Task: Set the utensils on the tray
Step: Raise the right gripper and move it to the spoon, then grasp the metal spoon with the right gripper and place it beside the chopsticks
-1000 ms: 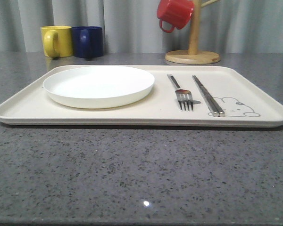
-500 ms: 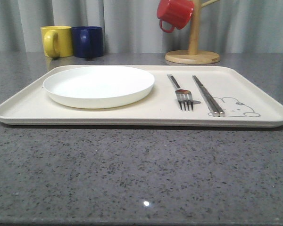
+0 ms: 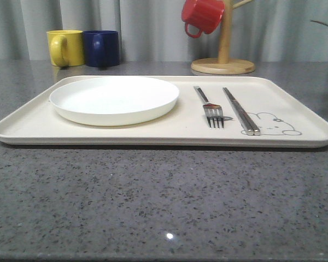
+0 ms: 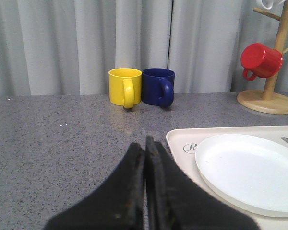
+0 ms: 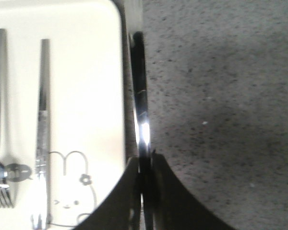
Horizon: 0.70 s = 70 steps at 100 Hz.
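Right gripper (image 5: 143, 191) clamped on spoon (image 5: 140, 100) handle, held above table just outside tray (image 5: 117, 86) rim on its right-hand edge. Spoon's long axis roughly parallel to chopsticks (image 5: 42, 129) and fork (image 5: 0, 120) already lying on tray. Tray to the inboard side of gripper, so a short sideways carry over the rim probably needed; free strip beyond chopsticks over rabbit drawing (image 5: 72, 191). Plate (image 3: 114, 100) on tray's left half. Left gripper (image 4: 145, 158) closed, empty, off tray's left corner. Mugs (image 3: 85, 48) and wooden stand (image 3: 223, 66) behind, no obstruction.
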### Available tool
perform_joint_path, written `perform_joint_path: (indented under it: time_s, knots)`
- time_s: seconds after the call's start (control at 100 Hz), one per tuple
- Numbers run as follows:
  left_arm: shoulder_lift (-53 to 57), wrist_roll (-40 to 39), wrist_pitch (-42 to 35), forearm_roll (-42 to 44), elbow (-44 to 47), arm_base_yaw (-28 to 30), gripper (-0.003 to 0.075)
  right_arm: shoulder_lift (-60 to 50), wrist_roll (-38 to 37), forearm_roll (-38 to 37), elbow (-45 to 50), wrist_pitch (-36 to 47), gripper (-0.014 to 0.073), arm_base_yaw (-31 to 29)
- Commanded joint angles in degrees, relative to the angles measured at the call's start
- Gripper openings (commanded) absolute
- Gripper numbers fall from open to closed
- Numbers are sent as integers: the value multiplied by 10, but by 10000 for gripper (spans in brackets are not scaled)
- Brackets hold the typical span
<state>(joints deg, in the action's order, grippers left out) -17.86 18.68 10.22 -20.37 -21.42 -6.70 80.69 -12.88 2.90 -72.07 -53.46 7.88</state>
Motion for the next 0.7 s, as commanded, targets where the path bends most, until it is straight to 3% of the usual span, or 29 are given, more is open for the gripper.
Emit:
perform_joint_path:
  time_s: [0.0, 0.25, 0.69]
  knots:
    - [-3, -1, -49, -3, -15, 1, -17, -11, -47, -29, -18, 44, -56, 40]
    - [-3, -1, -49, -3, -15, 1, -17, 47, -112, -61, -18, 81, -56, 109]
    - [-3, -1, -49, -3, -15, 1, -17, 122, -132, -61, -18, 115, -56, 113]
